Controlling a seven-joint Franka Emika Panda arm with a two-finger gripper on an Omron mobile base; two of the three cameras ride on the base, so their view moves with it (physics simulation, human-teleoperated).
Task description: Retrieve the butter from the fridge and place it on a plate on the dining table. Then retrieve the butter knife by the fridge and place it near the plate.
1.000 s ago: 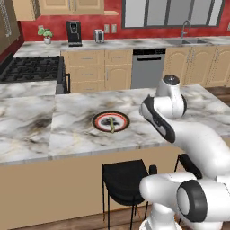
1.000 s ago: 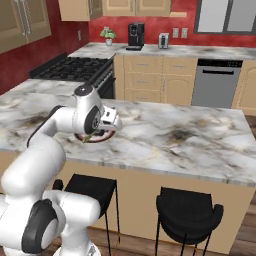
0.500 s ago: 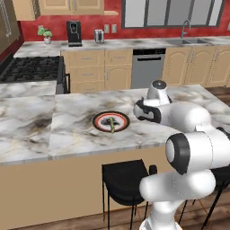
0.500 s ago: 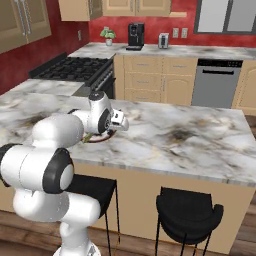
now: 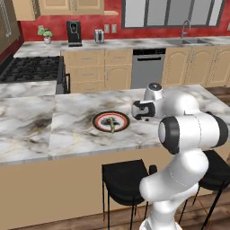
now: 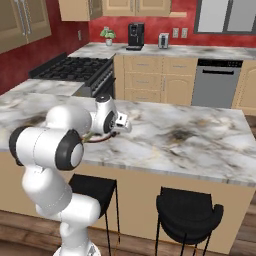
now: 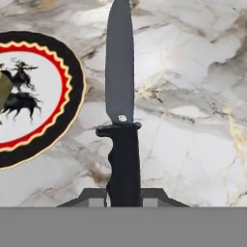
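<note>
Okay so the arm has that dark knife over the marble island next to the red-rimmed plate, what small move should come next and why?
Probably lower the hand until the dark butter knife lies on the white-grey veined marble dining table, then open. The gripper is shut on the knife's black handle, the blade already sits beside the round red-rimmed plate, and the slim olive-yellow butter is on that plate.

A home kitchen: gas stove, dishwasher, sink, coffee maker, marble-topped dining table.

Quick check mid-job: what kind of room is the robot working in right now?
A home kitchen, rendered. A gas stove, a dishwasher and a sink line the far counters, and the plate sits on the marble dining table.
</note>
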